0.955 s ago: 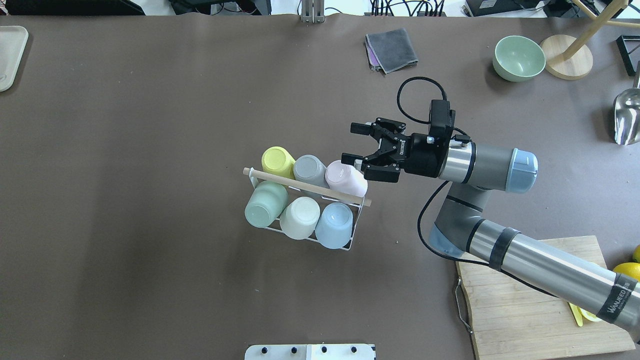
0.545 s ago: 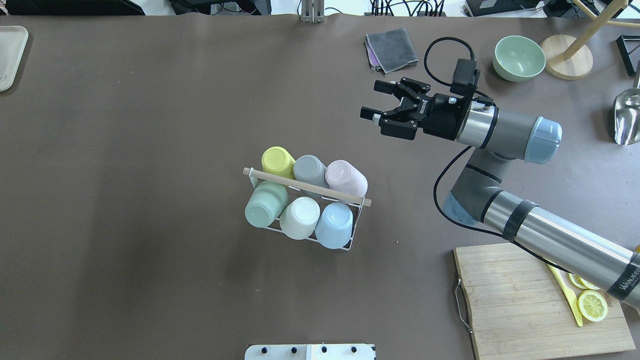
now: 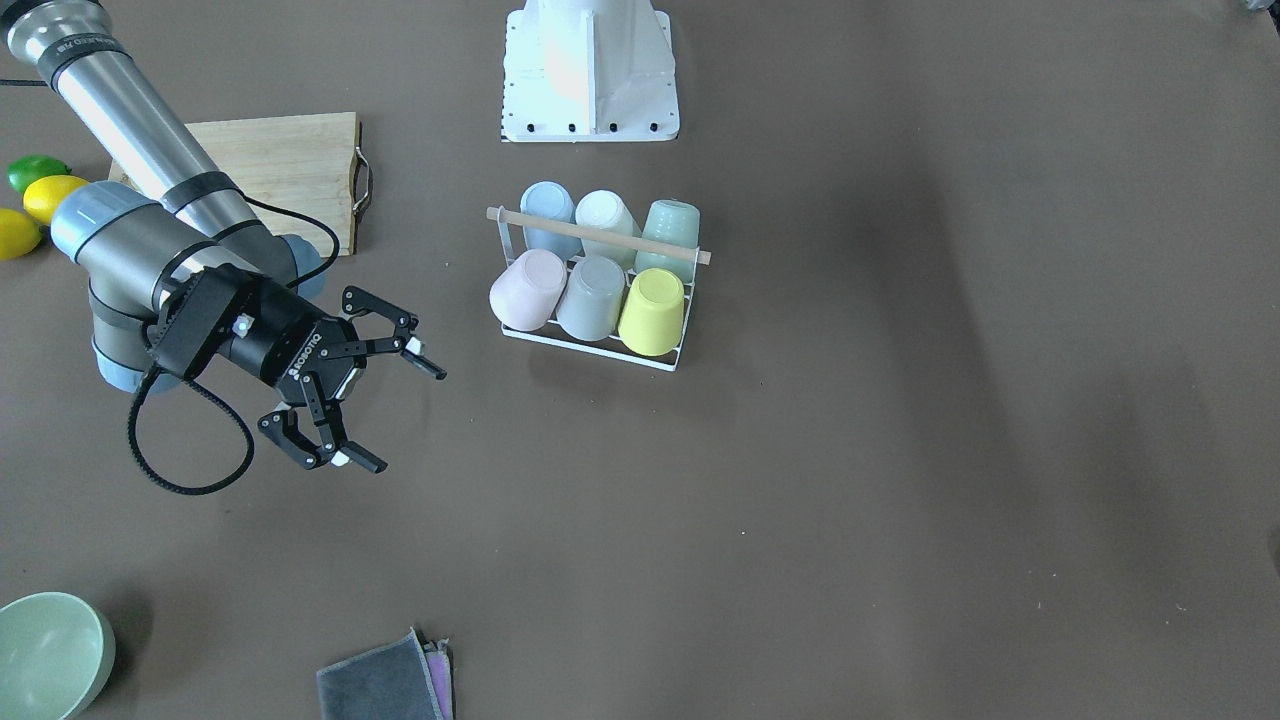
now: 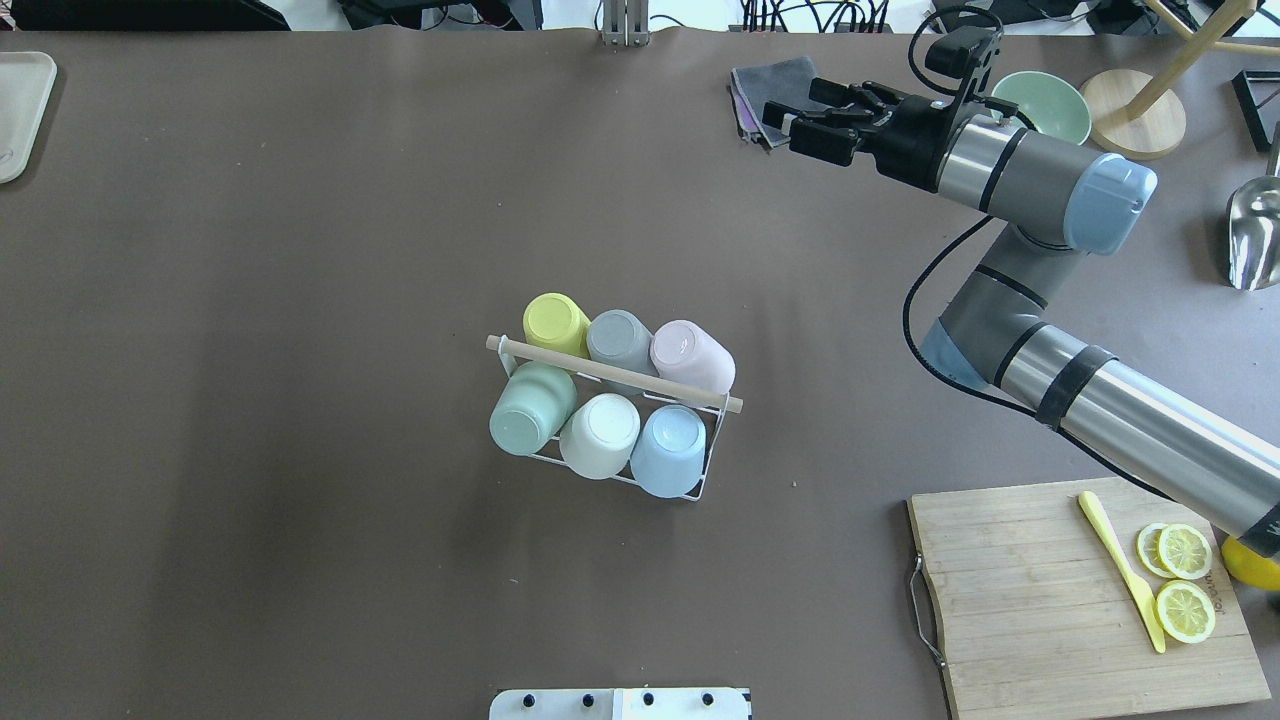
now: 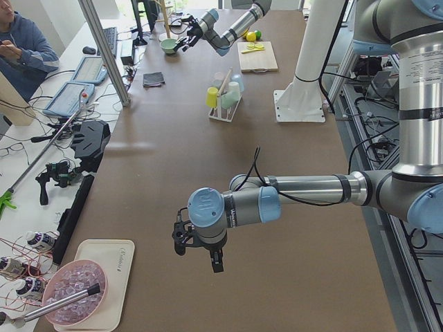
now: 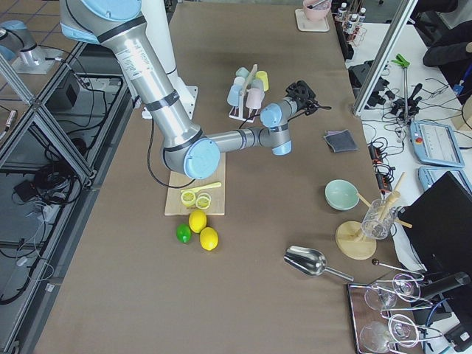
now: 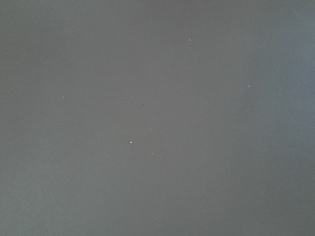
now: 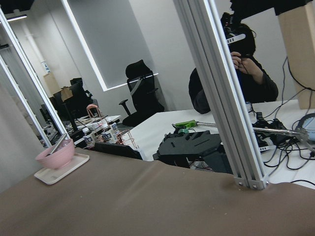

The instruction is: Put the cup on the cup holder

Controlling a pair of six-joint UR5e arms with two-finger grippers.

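Brown table point(image 4: 250, 300), cup holder point(image 4: 615, 373) mid-surface, desk point(image 8: 152, 132) beyond

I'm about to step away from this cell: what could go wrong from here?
The pink cup sits upside down at the end of the cup holder, like the other cups. The open right gripper hangs raised near the grey cloth and green bowl; a careless swing home could catch either.

A pink bowl point(image 8: 54, 153) is sitting on a pale tray point(image 8: 64, 169) at the worktop's point(image 8: 147, 206) far edge; a person point(image 8: 252, 83) is sitting beyond the aluminium post point(image 8: 219, 98) standing there.
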